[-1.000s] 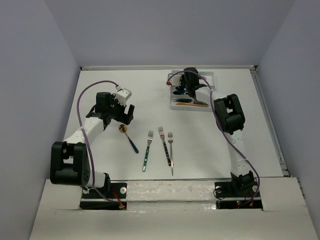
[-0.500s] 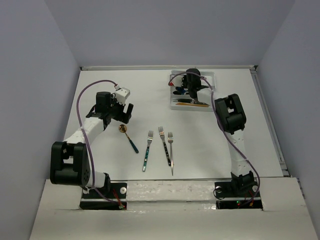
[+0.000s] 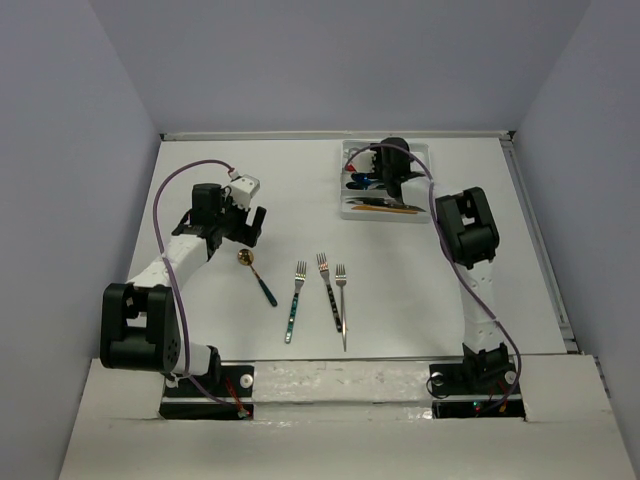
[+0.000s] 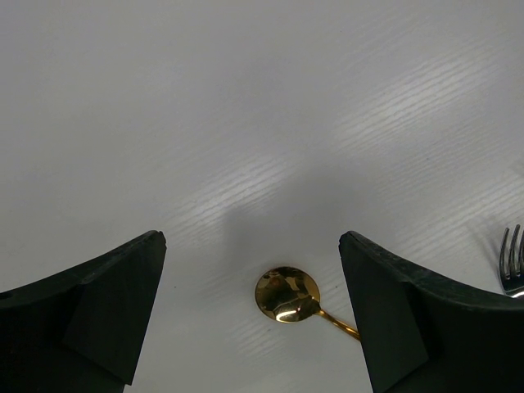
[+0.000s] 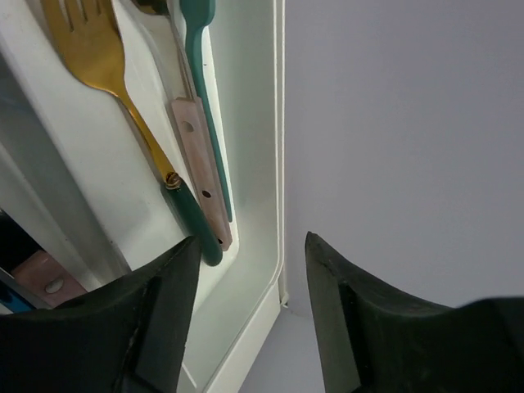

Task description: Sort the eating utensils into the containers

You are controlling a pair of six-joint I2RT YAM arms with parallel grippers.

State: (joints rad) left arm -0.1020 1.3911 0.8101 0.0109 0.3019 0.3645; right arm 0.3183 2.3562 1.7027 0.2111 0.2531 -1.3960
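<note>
The right pincer point(image 5: 250, 246) hangs with its fingers spread and nothing between them, over one end of the white tray point(image 5: 264, 164). In the compartment under it lie a gold fork point(image 5: 102, 61) with a teal handle, a pink-handled piece point(image 5: 201, 168) and a teal piece point(image 5: 196, 24). All three lie with their long axes along the compartment and their handle ends toward this end wall. Past the tray's rim is the plain grey wall. From above, the tray sits at the back of the table, a little right of centre, with its compartments running left to right, its far rim close to the table's back edge.

The left pincer point(image 4: 250, 246) is opened wide and holds nothing. It hovers above the gold spoon point(image 4: 288, 295), whose bowl shows between the two fingers without touching either. From above, the spoon lies bowl toward the far left and dark blue handle toward the near right. Beside it, apart from one another, lie a teal-handled fork point(image 3: 293, 305), a dark-handled fork point(image 3: 328, 292) and a silver fork point(image 3: 342, 310), all with their tines pointing away from the arms' bases, with bare table around them
</note>
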